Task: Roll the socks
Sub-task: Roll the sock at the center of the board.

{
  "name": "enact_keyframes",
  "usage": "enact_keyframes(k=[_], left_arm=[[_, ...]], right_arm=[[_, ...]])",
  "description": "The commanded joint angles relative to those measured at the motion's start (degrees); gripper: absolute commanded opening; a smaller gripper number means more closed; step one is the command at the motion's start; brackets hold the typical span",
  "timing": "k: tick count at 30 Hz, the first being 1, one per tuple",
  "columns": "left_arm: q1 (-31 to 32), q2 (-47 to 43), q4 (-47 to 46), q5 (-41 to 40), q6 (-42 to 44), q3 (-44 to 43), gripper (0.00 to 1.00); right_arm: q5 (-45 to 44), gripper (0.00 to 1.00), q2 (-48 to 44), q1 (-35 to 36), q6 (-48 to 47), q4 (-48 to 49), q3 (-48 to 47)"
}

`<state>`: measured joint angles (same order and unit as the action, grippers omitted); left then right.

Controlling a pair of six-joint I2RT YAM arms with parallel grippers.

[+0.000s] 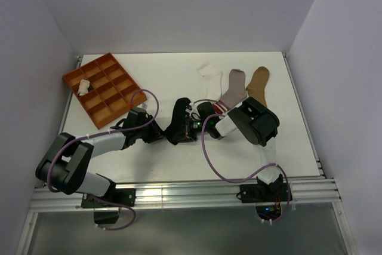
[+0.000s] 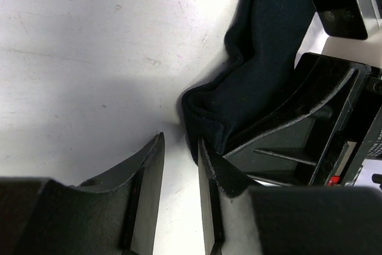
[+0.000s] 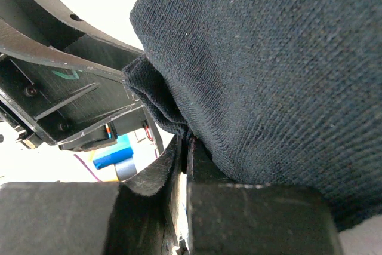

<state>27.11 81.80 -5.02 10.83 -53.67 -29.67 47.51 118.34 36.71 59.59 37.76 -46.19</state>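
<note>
At table centre, a limp black knitted sock (image 2: 268,58) is clamped by the right gripper (image 3: 184,147); its folded edge is best taken by the empty, parted left gripper (image 2: 180,147).

My left arm (image 1: 107,141) reaches low and rightward, my left gripper (image 2: 180,147) parted by a narrow gap with nothing between, while my right arm (image 1: 256,125) folds leftward to meet it, my right gripper (image 3: 184,150) clamped on the black sock (image 3: 268,58).

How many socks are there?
5: a pale sock in the orange tray; a white sock, a grey sock and a tan sock side by side toward the back; a black sock mid-table, pinched by the right hand. Others may be hidden.
</note>
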Motion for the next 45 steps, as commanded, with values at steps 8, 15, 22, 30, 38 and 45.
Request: enact_keyframes(k=[8,15,22,30,38,45], left_arm=[[0.3,-3.2,-5.7,2.4,1.4,1.8,0.37],[0.3,-1.6,-5.4,2.4,1.8,0.9,0.37],[0.3,1.2,-6.1,2.0,1.6,0.1,0.36],[0.3,2.6,-4.1,0.2,0.1,-1.3,0.38],[0.3,6.1,4.7,-5.6,-2.1,-3.3,0.34],[0.7,9.3,12.1,-9.7,-2.0,-5.7,0.16]], right_arm=[[-1.0,0.0,1.7,-0.2,-0.1,-1.8,0.1],[-0.9,0.0,1.7,-0.2,0.1,-1.7,0.2],[-0.9,0.0,1.8,-0.2,-0.5,-2.5,0.1],[-0.9,0.0,2.3,-0.1,-1.6,-5.0,-0.8],[-2.4,0.0,0.9,-0.1,-4.4,-10.0,-2.0],[-7.8,0.03,-4.0,0.3,-11.1,-20.0,-3.9]])
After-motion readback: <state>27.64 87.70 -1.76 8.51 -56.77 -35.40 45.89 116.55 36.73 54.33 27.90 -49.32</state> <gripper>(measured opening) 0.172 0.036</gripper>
